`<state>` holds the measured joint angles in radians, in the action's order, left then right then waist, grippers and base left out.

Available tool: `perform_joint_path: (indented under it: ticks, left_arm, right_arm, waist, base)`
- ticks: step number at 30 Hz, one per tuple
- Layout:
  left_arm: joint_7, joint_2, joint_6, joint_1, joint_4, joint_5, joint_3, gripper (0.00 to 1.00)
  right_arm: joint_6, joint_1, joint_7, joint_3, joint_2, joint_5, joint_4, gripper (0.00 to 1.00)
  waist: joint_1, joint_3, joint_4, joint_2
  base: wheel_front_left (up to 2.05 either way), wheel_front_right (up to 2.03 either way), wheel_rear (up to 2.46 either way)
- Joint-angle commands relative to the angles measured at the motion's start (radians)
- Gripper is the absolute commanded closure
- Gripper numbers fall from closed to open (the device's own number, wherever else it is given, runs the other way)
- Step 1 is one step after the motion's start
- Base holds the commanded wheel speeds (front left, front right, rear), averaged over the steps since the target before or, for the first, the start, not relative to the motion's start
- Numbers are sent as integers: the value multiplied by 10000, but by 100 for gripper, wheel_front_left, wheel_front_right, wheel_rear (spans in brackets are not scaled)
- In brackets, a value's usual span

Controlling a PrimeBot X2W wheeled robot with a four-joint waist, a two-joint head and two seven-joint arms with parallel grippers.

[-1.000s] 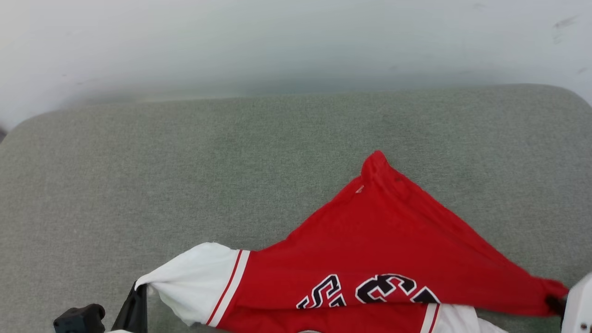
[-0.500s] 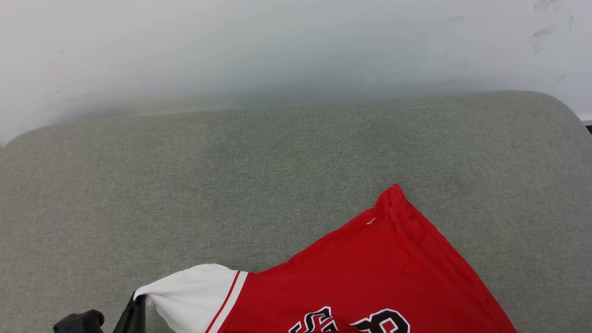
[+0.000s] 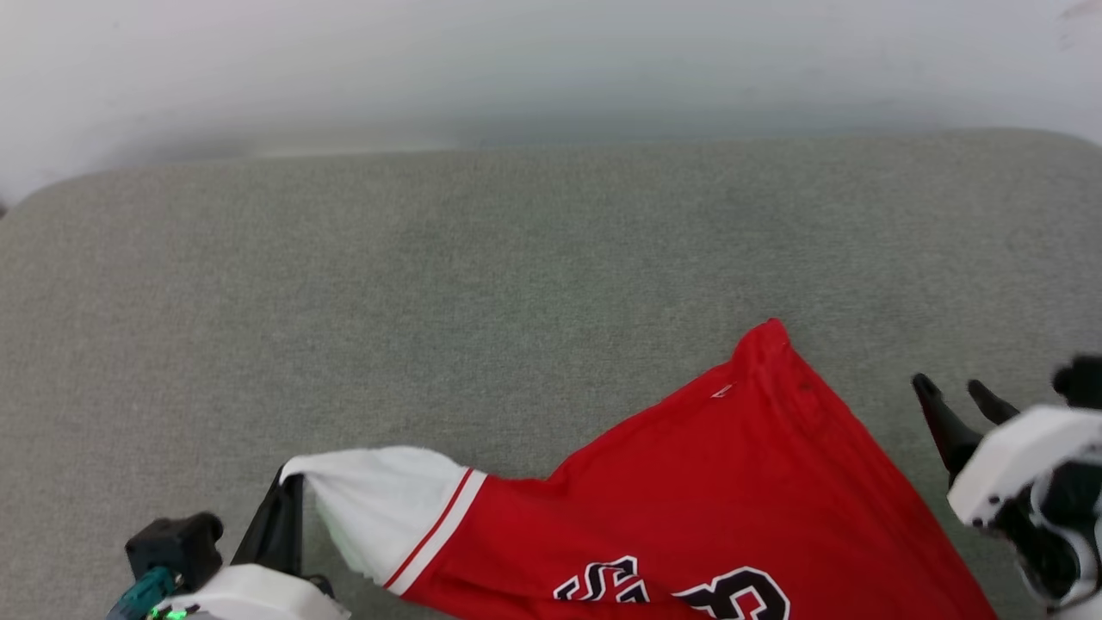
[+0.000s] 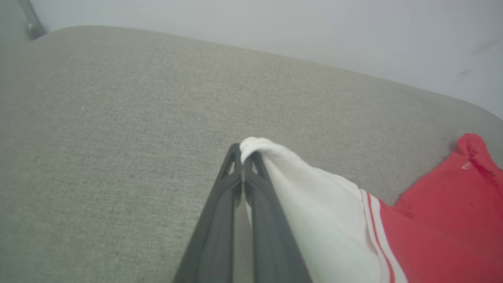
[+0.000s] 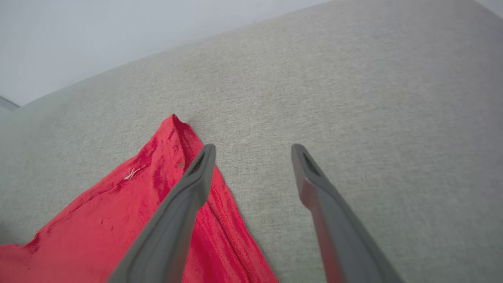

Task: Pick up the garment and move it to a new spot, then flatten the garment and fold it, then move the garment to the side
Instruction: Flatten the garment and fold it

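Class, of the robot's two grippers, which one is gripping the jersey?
The left gripper, shut on the jersey's white sleeve. The right gripper stands open beside the red cloth, holding nothing.

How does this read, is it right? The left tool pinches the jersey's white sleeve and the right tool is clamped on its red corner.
Wrong on the right tool: the right wrist view shows it open, fingers spread and holding nothing, beside the garment. The left tool does pinch the white sleeve.
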<state>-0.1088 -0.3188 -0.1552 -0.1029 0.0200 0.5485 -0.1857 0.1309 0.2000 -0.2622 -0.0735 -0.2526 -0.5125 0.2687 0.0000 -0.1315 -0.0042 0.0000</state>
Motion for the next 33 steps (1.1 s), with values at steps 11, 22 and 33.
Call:
perform_joint_path:
  ticks: [11, 22, 33]
  left_arm:
    - [-378, 308, 299, 1349, -85, -218, -409, 100]
    - [-694, 517, 455, 1986, -508, -198, -566, 100]
    - [-722, 323, 442, 2150, -805, -165, -510, 100]
  right_arm:
    - [-3, 3690, -5057, 2665, -1371, -799, 1010, 0]
    - [-3, 4628, -6624, 4734, -1468, -1370, 2933, 0]
    - [-3, 5382, -5768, 5623, -1554, -1778, 3315, 100]
  waist:
    - [0, -1445, 799, 0]
    - [0, -2201, 1091, 0]
    - [0, -1746, 949, 0]
  base:
    - [0, 0, 0]
    - [0, 0, 0]
    - [0, 0, 0]
